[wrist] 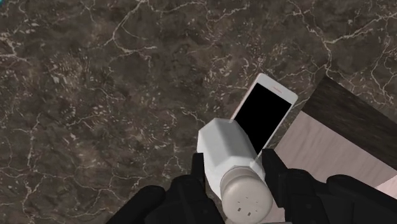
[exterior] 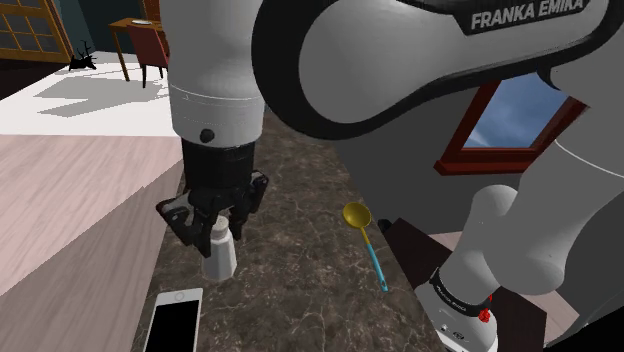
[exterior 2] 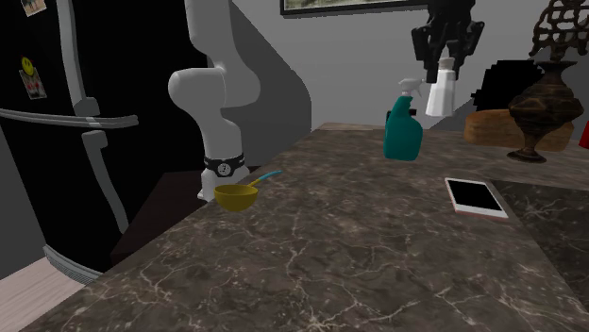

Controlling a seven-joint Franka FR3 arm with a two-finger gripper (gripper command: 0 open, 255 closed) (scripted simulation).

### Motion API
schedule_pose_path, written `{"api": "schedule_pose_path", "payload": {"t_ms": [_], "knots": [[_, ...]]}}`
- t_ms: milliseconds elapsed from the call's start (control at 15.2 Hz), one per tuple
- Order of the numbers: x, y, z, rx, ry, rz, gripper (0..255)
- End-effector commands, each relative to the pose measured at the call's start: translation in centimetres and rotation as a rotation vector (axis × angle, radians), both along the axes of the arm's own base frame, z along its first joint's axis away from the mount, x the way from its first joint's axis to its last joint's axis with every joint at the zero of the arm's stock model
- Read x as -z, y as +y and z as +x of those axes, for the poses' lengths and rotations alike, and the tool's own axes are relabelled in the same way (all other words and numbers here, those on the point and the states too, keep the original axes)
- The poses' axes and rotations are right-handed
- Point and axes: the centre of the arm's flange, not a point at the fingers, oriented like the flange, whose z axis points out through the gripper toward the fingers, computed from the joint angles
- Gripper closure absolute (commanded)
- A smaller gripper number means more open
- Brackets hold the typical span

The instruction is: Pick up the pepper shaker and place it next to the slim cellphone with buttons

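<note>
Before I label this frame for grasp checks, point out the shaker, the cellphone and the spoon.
White shaker (wrist: 230, 153): wrist view, on its faceted side.
Cellphone (wrist: 261, 118): wrist view, on its black screen.
Yellow-bowled spoon (exterior: 357, 214): shoulder view, on its bowl.

We see a glossy white arm of rounded links with dark joints, white "FRANKA EMIKA" lettering on a black band, a black collar bearing a round emblem, a red button, and an all-black gripper.
</note>
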Motion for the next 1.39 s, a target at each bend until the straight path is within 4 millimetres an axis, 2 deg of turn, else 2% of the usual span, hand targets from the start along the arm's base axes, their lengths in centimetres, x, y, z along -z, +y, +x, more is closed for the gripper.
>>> {"api": "schedule_pose_path", "payload": {"t_ms": [0, 198, 1320], "knots": [[0.2, 2.3, -1.7, 0.001, 0.000, 0.000, 255], [0.2, 5.3, -4.2, 0.001, 0.000, 0.000, 255], [9.1, 5.3, -4.2, 0.001, 0.000, 0.000, 255]]}}
